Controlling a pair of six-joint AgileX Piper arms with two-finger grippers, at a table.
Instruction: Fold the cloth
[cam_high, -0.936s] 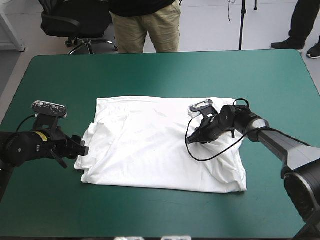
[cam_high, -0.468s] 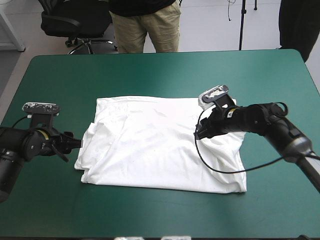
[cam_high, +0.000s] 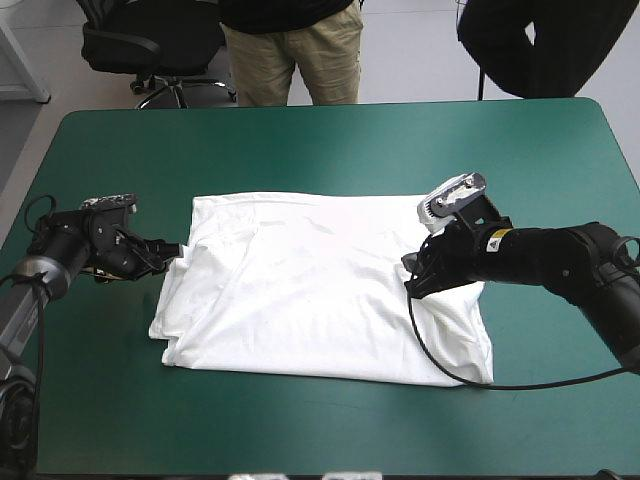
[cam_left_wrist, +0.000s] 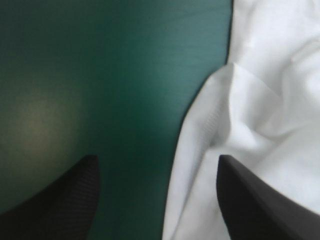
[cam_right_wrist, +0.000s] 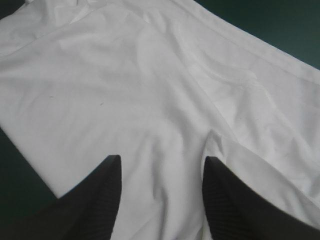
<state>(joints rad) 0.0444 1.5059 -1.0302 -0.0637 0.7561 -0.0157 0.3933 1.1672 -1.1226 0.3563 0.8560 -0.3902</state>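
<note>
I see the white T-shirt (cam_high: 320, 290) lying spread flat on the teal-green cover (cam_high: 300, 150). My left gripper (cam_left_wrist: 157, 157) has its black fingers (cam_left_wrist: 65, 200) wide apart. The shirt's edge runs up between them, so one finger is over the cloth and the other is over bare cover. My right gripper (cam_right_wrist: 161, 157) is spread apart too. White cloth fills the space between its fingers and ahead of them.
</note>
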